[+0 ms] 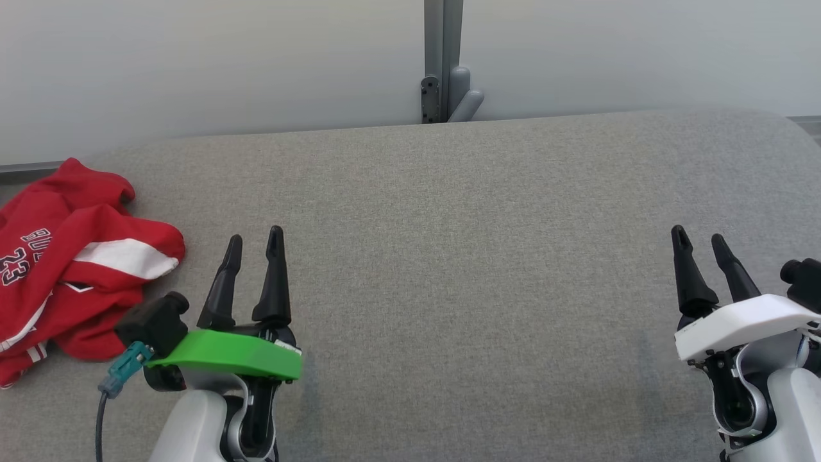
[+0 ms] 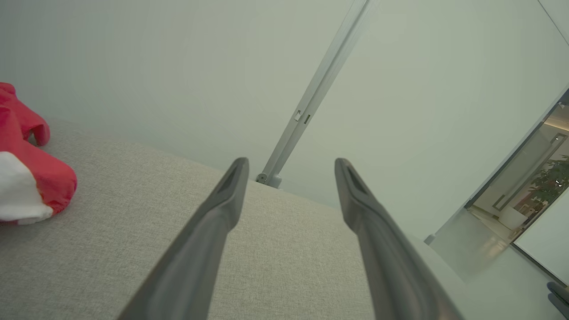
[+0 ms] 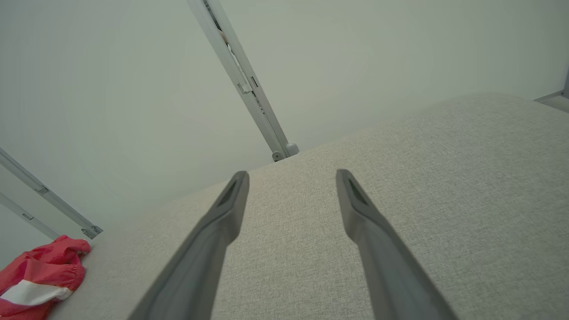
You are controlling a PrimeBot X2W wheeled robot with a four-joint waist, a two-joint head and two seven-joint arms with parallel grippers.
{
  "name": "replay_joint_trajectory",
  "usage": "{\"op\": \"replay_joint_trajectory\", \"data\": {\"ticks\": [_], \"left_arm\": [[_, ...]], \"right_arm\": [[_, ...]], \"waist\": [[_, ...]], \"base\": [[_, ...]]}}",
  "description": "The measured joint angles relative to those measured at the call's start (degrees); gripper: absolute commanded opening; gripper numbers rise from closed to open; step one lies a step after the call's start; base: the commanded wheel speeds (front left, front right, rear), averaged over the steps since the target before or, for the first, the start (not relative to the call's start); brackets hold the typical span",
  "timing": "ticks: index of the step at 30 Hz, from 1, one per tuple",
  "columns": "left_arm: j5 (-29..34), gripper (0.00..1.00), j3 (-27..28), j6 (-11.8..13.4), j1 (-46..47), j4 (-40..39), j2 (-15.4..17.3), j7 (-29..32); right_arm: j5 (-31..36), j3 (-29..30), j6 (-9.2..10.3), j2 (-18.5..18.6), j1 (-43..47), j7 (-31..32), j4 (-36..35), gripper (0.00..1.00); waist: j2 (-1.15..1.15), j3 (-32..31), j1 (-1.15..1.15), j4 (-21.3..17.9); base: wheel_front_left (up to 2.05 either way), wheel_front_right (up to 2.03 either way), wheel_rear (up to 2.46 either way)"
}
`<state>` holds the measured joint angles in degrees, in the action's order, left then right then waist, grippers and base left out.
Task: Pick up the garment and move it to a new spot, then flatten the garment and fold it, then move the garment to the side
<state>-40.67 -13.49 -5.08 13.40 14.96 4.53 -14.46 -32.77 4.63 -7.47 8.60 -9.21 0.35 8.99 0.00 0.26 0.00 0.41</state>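
Head view: the crumpled red jersey point(image 1: 77, 269) marked 23 lies at the left edge of the grey fabric tabletop point(image 1: 449, 256), near the left end effector point(image 1: 256, 234). That one and the right end effector point(image 1: 696, 233), well apart from the jersey, both stand spread wide, holding nothing.

This looks to me like an office or test room: plain pale partition walls point(image 1: 192, 64) joined by a metal post point(image 1: 442, 58), a grey cloth-covered counter point(image 1: 449, 256), and a glass panel point(image 2: 524, 178) with a potted plant point(image 2: 553, 180) behind it.
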Motion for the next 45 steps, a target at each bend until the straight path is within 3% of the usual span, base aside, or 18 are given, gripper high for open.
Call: {"op": "replay_joint_trajectory", "data": {"ticks": [24, 45], "left_arm": [[14.9, 1.00, 0.7, 1.7, -1.5, 2.9, 0.7, 2.1], [22.2, 1.00, 2.3, 3.2, -2.8, 4.1, 1.1, 3.4]], "right_arm": [[15.5, -3.9, -0.01, -1.2, 2.8, -6.6, -0.8, 1.00], [23.6, -5.5, -0.01, -2.6, 4.2, -11.1, 1.3, 1.00]], "waist": [[0.00, -0.7, 0.00, -0.1], [0.00, -1.3, 0.00, -0.4]], "base": [[0.00, 0.00, 0.00], [0.00, 0.00, 0.00]]}}
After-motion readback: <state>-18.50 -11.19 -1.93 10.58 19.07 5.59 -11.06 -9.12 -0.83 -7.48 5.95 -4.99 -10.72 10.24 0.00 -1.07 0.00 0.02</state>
